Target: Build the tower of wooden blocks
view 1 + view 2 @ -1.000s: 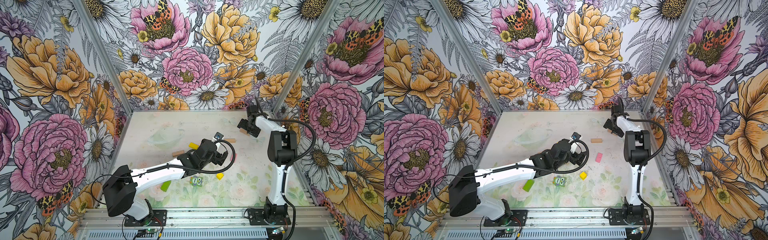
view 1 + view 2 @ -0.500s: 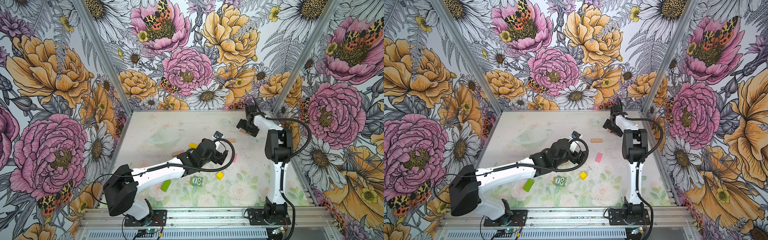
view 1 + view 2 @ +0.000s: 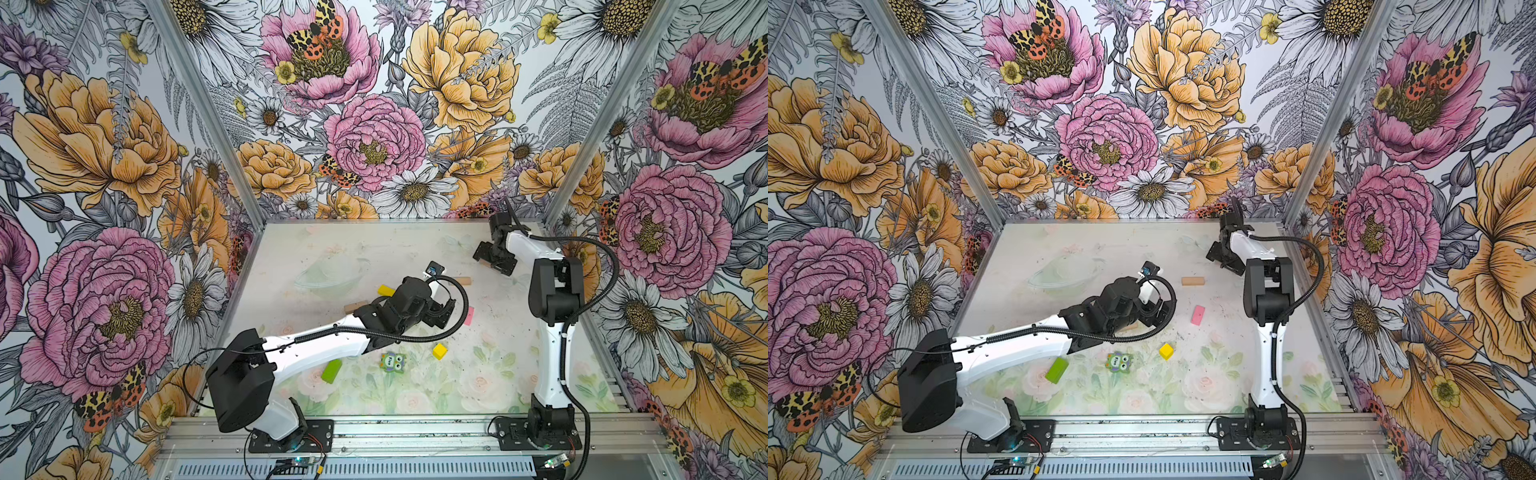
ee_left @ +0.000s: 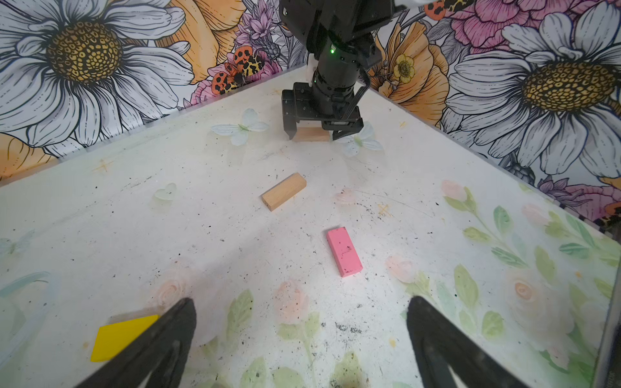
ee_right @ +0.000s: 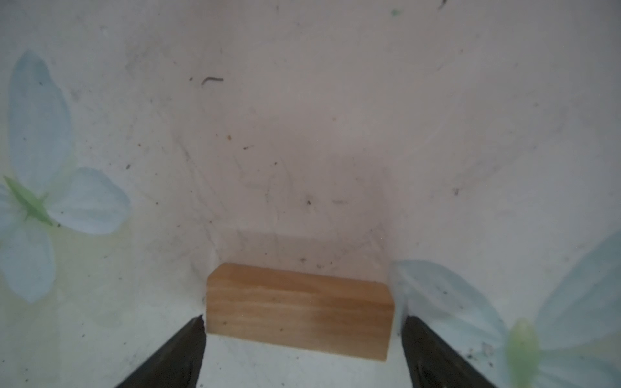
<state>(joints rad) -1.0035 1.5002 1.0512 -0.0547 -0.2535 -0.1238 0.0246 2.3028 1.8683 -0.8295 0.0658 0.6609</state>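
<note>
- Lime-green block [image 3: 331, 371] is your leftmost piece. It lies flat on the tabletop [image 3: 478, 386] near the front edge, just beside the left arm [image 3: 316, 353].
- Next come the owl-printed block [image 3: 392, 362] and the yellow cube [image 3: 439, 351], near each other but apart.
- Behind the left arm, a half-hidden tan bar [image 3: 355, 307] and a yellow block [image 3: 384, 289] show; the arm covers part of each.
- Your left end effector [image 4: 301, 302] is spread wide over the middle of the tabletop. Nothing sits between its fingers [image 4: 161, 339], and it grips nothing.
- Just to its right the pink block [image 3: 1197, 314] lies flat, with the loose tan bar [image 3: 1192, 281] behind it, apart from it.
- Your right end effector [image 5: 302, 319] is down at the tabletop in the far right corner, straddling the far tan bar [image 5: 299, 292]. One finger stands at each short end with a thin gap on either side, so the jaws are parted slightly wider than the bar. The bar rests flat on the tabletop.
</note>
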